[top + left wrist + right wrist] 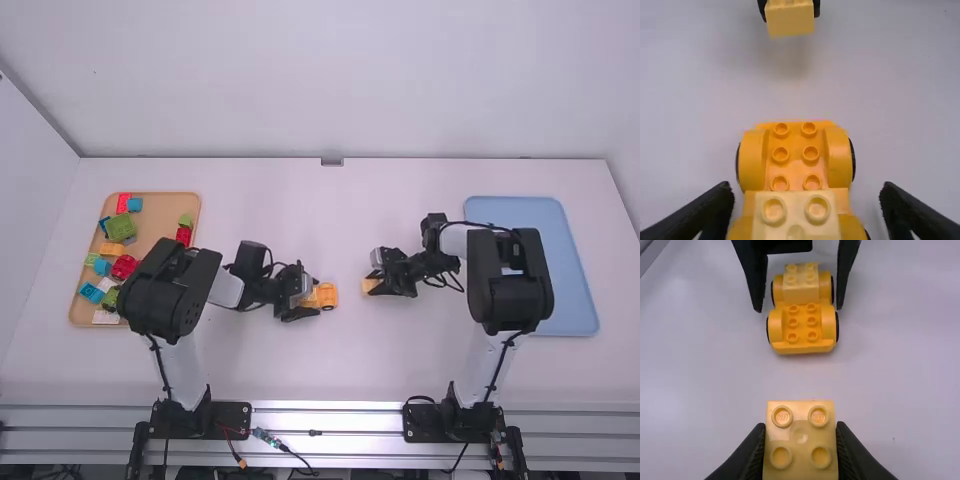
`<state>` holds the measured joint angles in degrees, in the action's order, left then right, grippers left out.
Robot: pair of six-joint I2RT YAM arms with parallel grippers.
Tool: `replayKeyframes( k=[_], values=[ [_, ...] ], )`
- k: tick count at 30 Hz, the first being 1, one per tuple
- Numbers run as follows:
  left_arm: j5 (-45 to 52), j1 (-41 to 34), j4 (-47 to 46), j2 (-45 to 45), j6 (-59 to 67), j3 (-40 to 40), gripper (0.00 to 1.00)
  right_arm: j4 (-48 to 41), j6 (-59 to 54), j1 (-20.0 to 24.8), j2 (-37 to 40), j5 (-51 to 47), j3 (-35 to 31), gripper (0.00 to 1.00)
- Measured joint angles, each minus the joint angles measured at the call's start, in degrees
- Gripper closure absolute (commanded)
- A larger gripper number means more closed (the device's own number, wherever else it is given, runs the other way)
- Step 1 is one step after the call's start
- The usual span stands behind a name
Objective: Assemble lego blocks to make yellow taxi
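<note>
On the left side of the white table [250, 370], a shallow tan tray [163, 212] holds loose red, green, blue and yellow plastic blocks [120, 228]. Right of it, my left gripper [313, 297] stands wide open, its fingers on either side of the yellow wheeled toy car base [329, 295] without touching it. A pale yellow square block [801, 285] sits on the base's left part; six studs lie bare on its right. Farther right, apart from the base, my right gripper [376, 285] is closed around another pale yellow four-stud block [800, 437]. At the right lies a flat blue plastic tray [515, 215].
</note>
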<state>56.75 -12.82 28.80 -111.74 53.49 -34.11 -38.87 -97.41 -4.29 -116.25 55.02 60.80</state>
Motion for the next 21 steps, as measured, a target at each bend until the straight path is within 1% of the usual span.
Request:
replayKeyframes(
  k=[4, 7, 8, 10, 12, 17, 20, 21],
  values=[
    [-0.02, 0.02, 3.04, 0.0, -0.04, 1.22, 0.27, 1.11, 1.95, -2.08, 0.0, 0.55, 0.0, 0.8],
    [-0.02, 0.0, 4.37, 0.0, -0.04, 2.45, 0.28, 5.16, 5.66, -4.94, 0.0, 0.57, 0.0, 0.82],
    [-0.02, 0.0, 4.7, 0.0, -0.04, 2.69, 0.28, 6.69, 7.21, -5.84, 0.0, 0.31, 0.04, 0.86],
    [-0.04, 0.0, 4.76, 0.0, -0.07, 2.73, 0.28, 8.37, 9.27, -6.95, 0.0, -0.02, 0.17, 0.86],
    [-0.85, 0.0, 3.34, 0.0, -0.04, 2.71, 0.29, 9.68, 11.89, -8.61, 0.0, -0.61, 0.52, 0.87],
    [-2.29, 0.0, -1.11, 0.0, -0.04, 1.84, 0.3, 9.4, 14.75, -10.43, 0.0, -1.33, 0.66, 0.89],
    [-2.67, 0.0, -1.73, 0.0, -0.02, 1.01, 0.34, 8.9, 15.89, -10.91, 0.02, -1.46, 0.63, 0.91],
    [-2.82, 0.0, -1.81, 0.0, -0.02, 0.7, 0.37, 8.87, 16.31, -11.06, 0.11, -1.6, 0.63, 0.92]
  ],
)
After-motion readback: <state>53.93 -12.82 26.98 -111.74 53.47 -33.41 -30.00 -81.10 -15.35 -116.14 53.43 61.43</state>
